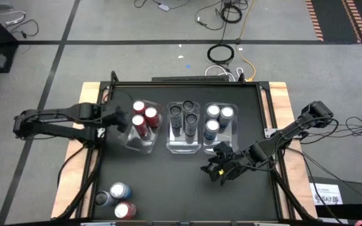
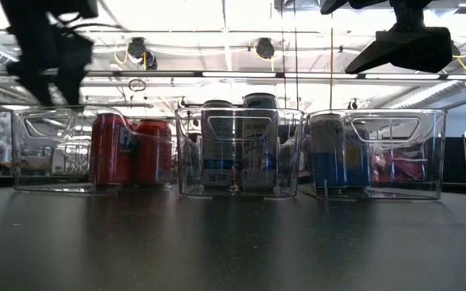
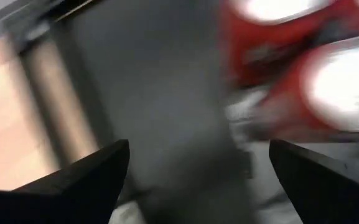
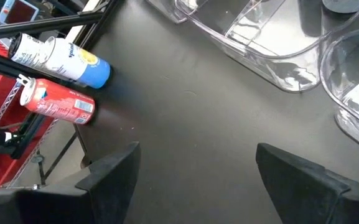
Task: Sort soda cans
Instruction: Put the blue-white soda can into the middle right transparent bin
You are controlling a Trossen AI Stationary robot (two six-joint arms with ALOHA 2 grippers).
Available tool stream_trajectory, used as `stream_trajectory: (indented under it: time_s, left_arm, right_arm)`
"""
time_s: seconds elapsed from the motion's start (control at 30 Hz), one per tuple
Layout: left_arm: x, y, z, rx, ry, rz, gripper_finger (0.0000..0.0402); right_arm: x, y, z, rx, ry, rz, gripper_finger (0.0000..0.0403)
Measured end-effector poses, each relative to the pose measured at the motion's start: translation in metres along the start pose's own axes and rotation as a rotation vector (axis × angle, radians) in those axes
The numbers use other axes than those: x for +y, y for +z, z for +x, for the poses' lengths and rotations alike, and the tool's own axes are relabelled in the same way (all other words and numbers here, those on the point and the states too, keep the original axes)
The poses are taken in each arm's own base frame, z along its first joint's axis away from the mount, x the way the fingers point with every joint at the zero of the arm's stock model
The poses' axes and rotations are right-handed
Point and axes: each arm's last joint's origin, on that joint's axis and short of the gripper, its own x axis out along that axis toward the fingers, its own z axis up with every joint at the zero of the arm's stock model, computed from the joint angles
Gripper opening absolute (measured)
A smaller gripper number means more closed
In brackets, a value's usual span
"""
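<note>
Three clear bins stand side by side mid-table. The left bin (image 1: pixel 132 142) holds three red soda cans (image 1: pixel 144 113), the middle bin (image 1: pixel 184 147) three dark cans (image 1: pixel 185 112), and the right bin (image 1: pixel 231 129) three silver-blue cans (image 1: pixel 217 116). All of these stand upright. Three loose cans stand near the table's near left corner: silver-blue (image 1: pixel 119 190), dark (image 1: pixel 102 199) and red (image 1: pixel 125 210). My left gripper (image 1: pixel 125 120) hangs open over the left bin's left side, beside the red cans (image 3: pixel 316 74). My right gripper (image 1: pixel 215 168) stands open and empty above bare table, in front of the right bin.
The tabletop (image 1: pixel 168 182) is black, with wooden strips along its left and right edges. In the right wrist view the silver-blue can (image 4: pixel 61 59) and the red can (image 4: pixel 58 102) show near the table's corner. Cables lie on the floor beyond the far edge.
</note>
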Motion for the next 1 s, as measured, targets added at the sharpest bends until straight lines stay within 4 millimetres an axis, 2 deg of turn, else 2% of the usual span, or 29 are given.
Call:
stream_trajectory:
  time_s: [0.13, 0.33, 0.6, 0.87, 1.0]
  left_arm:
    - [0.008, -0.013, 0.011, 0.067, 0.108, -0.027, 0.0393]
    - [-0.002, -0.012, 0.023, 0.039, 0.069, -0.03, 0.0393]
    - [-0.012, -0.015, 0.042, 0.092, 0.117, 0.073, 0.0393]
    - [-0.031, -0.012, 0.049, 0.203, -0.094, 0.056, 0.0393]
    - [-0.033, -0.012, 0.049, 0.228, -0.123, 0.046, 0.0393]
  right_arm:
    - [0.0, 0.0, 0.0, 0.0, 0.0, -0.003, 0.0311]
    - [0.0, 0.0, 0.0, -0.001, 0.002, -0.017, 0.0311]
    - [0.001, 0.0, 0.0, -0.003, 0.011, -0.013, 0.0311]
    - [0.001, 0.0, 0.0, -0.003, 0.011, -0.013, 0.0311]
    - [0.001, 0.0, 0.0, -0.003, 0.01, -0.015, 0.0311]
